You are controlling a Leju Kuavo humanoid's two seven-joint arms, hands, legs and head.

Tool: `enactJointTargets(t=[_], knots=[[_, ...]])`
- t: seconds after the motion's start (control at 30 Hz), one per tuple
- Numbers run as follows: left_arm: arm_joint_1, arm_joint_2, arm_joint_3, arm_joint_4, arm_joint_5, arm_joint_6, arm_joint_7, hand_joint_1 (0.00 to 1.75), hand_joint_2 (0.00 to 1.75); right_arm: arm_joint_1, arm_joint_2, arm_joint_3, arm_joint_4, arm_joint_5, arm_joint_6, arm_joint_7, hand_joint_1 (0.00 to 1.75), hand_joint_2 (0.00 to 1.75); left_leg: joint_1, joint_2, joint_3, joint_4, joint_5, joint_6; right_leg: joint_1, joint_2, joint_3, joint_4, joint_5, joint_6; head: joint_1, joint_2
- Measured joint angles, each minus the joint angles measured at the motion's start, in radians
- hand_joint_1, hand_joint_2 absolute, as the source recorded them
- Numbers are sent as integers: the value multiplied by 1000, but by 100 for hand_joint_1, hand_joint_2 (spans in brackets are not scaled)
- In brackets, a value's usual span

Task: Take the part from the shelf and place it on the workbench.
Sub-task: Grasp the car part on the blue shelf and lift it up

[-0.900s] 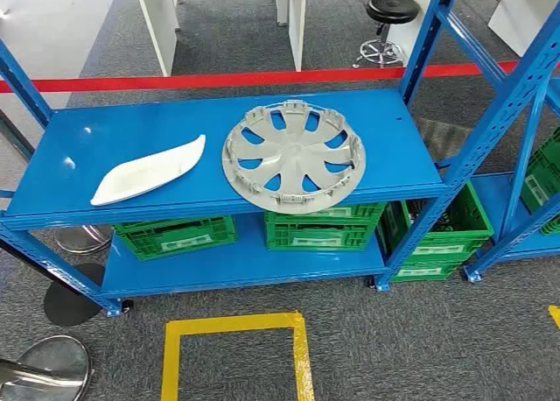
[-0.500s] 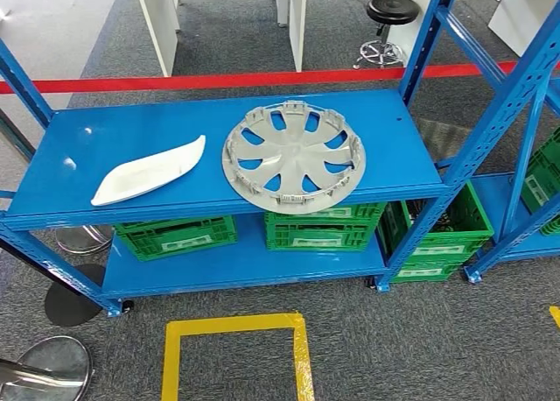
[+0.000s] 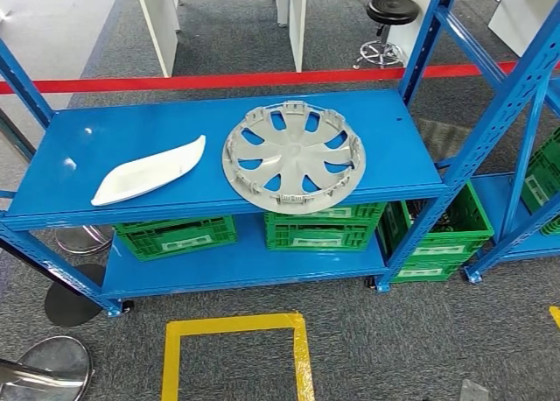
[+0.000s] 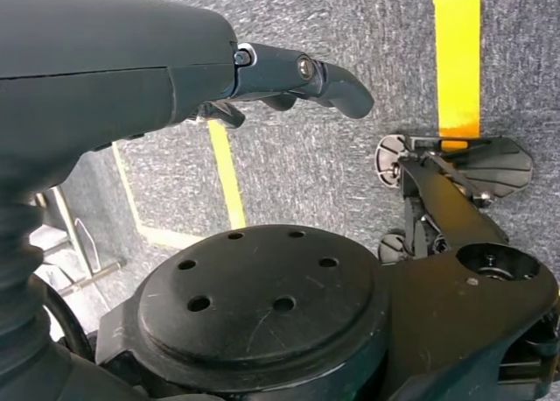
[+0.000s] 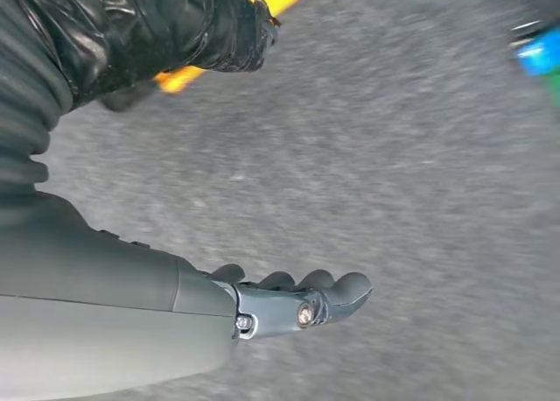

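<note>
While both arms hang low over grey carpet, we look down on a blue metal shelf (image 3: 73, 169) carrying two loose parts on its top deck. At the left lies a white part (image 3: 146, 171), a smooth, glossy, leaf-shaped shell, long and narrow; its long axis runs from about eight o'clock to two o'clock, the sharper tip aimed at two o'clock toward the wheel cover. Just beside it, not touching, the silver wheel cover (image 3: 294, 157) lies flat, round, matte plastic, its curved spokes swirling out from a plain hub and small clips ringing the rim; its front edge reaches the deck's lip. We cannot tell which of the two is the part the task means.

On the lower deck sit green lattice crates (image 3: 316, 228) with white labels, more of them at three o'clock under the neighbouring rack. A yellow tape square (image 3: 233, 324) marks the carpet at six o'clock, a red tape line (image 3: 198, 80) crosses behind the shelf, and a black round stool (image 3: 392, 10) stands at one o'clock.

Seen from the left wrist, our left hand (image 4: 290, 75) holds nothing, dark fingers (image 4: 343, 87) stretched nearly straight over the carpet. Seen from the right wrist, our right hand (image 5: 290, 300) is likewise empty, fingers (image 5: 346, 289) extended with a slight curl, the carpet behind it blurred.
</note>
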State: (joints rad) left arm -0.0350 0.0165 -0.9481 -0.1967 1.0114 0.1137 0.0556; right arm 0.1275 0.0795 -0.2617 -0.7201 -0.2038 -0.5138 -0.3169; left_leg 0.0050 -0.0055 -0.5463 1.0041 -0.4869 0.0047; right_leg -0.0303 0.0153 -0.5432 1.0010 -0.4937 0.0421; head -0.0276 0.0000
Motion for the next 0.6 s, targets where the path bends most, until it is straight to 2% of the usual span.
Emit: enactJointTargets(t=[0.1, 0.37, 0.6], knots=[[0, -1, -16, 4, 21, 2, 1, 0, 0, 21, 13, -8, -95, 57, -12, -24, 0, 175, 0, 0, 0, 0, 0, 0, 0, 0, 0, 0, 0, 0, 0, 0], [10, -4, -63, 21, 78, 12, 2, 0, 0, 71, 31, -21, -334, 244, -40, -69, 0, 175, 0, 0, 1, 0, 0, 0, 0, 0, -1, 0, 0, 0, 0, 0], [12, -3, -94, 36, 128, 14, 2, 0, 0, 85, -26, -10, -492, 420, -36, -11, 0, 175, 0, 0, 0, 0, 0, 0, 0, 0, -2, 0, 0, 0, 0, 0]])
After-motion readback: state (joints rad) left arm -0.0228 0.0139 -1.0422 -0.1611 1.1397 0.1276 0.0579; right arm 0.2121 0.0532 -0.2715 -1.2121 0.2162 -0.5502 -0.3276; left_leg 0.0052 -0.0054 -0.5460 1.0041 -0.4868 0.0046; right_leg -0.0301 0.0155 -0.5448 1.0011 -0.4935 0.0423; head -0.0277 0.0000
